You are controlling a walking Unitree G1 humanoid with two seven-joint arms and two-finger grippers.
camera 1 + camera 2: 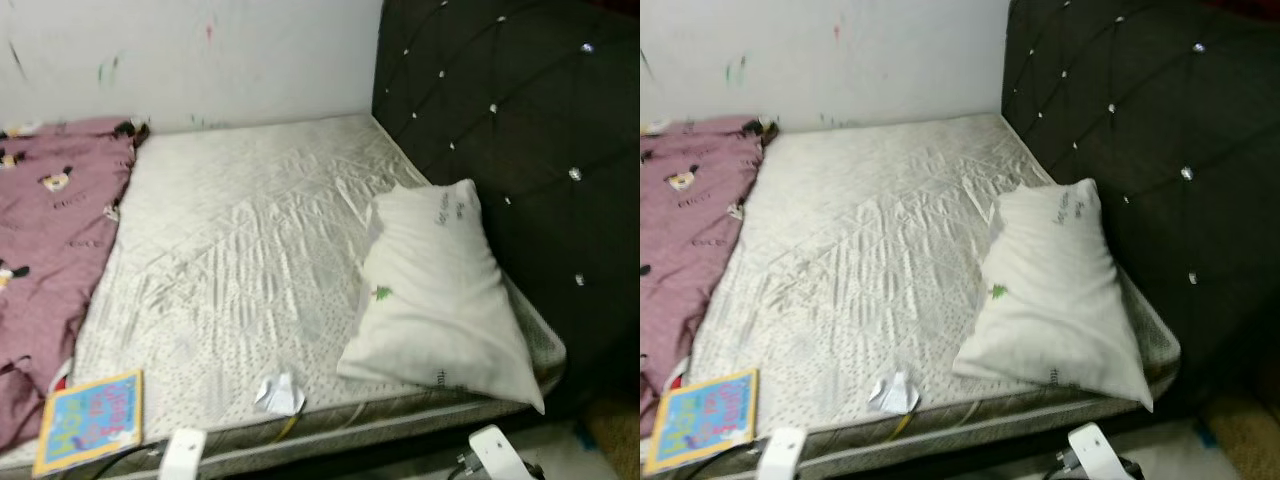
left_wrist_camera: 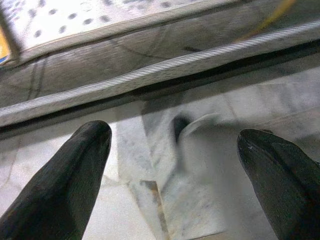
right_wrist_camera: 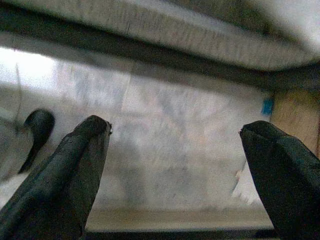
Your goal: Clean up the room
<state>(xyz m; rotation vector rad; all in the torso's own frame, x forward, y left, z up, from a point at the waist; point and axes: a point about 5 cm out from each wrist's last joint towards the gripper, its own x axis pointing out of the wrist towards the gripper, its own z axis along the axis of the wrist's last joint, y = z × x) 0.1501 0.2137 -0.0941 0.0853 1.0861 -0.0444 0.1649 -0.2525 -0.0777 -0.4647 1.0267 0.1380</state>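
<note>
Bare quilted mattress point(image 1: 240, 250); white pillow point(image 1: 440, 290) against the dark tufted headboard point(image 1: 520, 130); pink blanket point(image 1: 50, 230) along left side; picture book point(image 1: 90, 420) and what looks like crumpled paper point(image 1: 280, 393) at near edge. Left gripper point(image 2: 175, 145) and right gripper point(image 3: 175, 135), fingers spread wide, empty, low over floor point(image 2: 210, 165).

Quilted satin-sheen mattress point(image 1: 240, 250); soft matt cloth pillow point(image 1: 435, 290); pink printed cloth blanket point(image 1: 50, 230); dark tufted headboard point(image 1: 520, 130), shiny studs; glossy book point(image 1: 90, 420); crumpled paper point(image 1: 280, 393); polished marble floor point(image 2: 200, 200).
</note>
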